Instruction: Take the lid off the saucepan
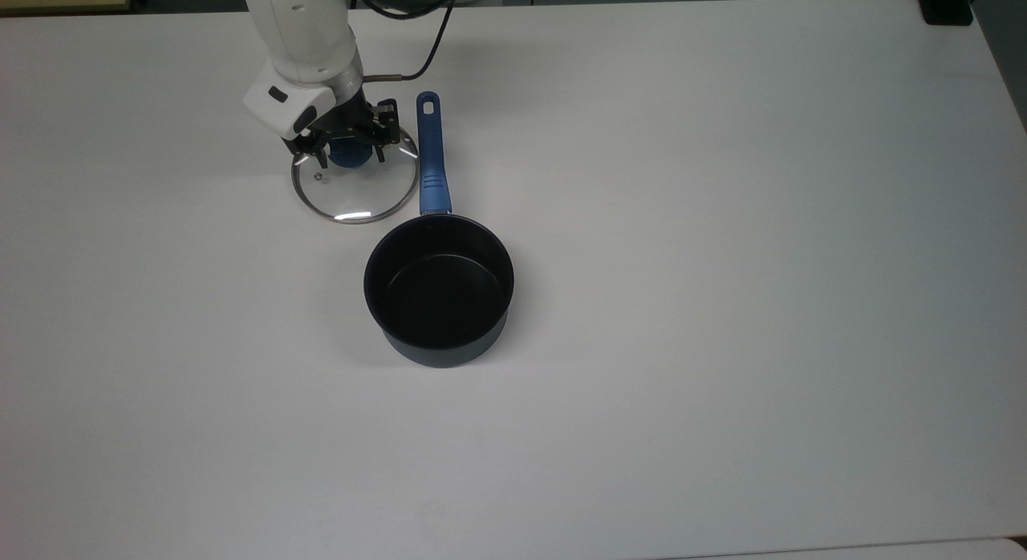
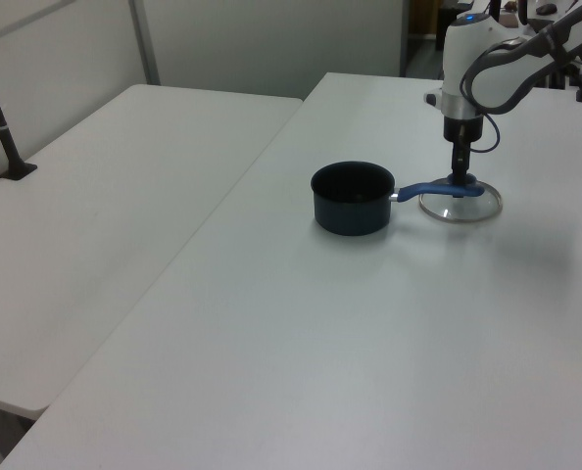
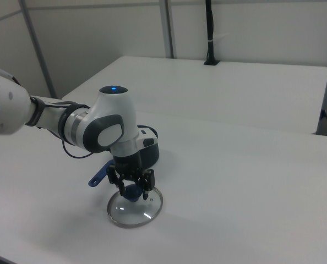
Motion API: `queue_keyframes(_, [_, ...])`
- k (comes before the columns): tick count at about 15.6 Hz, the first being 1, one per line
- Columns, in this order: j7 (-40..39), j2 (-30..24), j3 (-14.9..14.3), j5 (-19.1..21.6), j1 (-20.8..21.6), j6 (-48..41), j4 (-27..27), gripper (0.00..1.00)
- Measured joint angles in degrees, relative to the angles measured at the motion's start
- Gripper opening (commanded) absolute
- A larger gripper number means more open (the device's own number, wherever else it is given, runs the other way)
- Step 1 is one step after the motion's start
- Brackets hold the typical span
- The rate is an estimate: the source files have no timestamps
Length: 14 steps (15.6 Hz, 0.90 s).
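The saucepan [image 1: 439,291] stands uncovered mid-table, black inside, its blue handle [image 1: 431,155] pointing to the top view's far edge. The glass lid [image 1: 353,192] lies flat just left of that handle in the top view, low on or at the table surface. My gripper [image 1: 347,147] points straight down and is opening around the lid's blue knob [image 1: 347,156]. In the left view the saucepan [image 2: 352,199] sits left of the lid [image 2: 460,205] and the gripper [image 2: 460,179]. In the right view the gripper [image 3: 131,190] is opening around the knob over the lid [image 3: 135,208].
A black cable [image 1: 425,58] loops off the arm near the handle's end. A black block [image 1: 947,10] sits at the top view's far right corner. A second table [image 2: 105,176] with a black post [image 2: 2,127] adjoins in the left view's left.
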Motion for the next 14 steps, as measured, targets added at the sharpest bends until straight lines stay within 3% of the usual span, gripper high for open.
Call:
queue_keyframes(2, [0.00,-0.01,-0.38,0.00,-0.01,-2.49,1.59,1.00])
queue_keyframes(6, [-0.03,-0.18,-1.12,0.00,-0.08,-14.29,9.87,1.00])
queue_keyframes(14, [0.45,-0.66,-2.03,0.56,-0.24,-26.04,24.01,1.00])
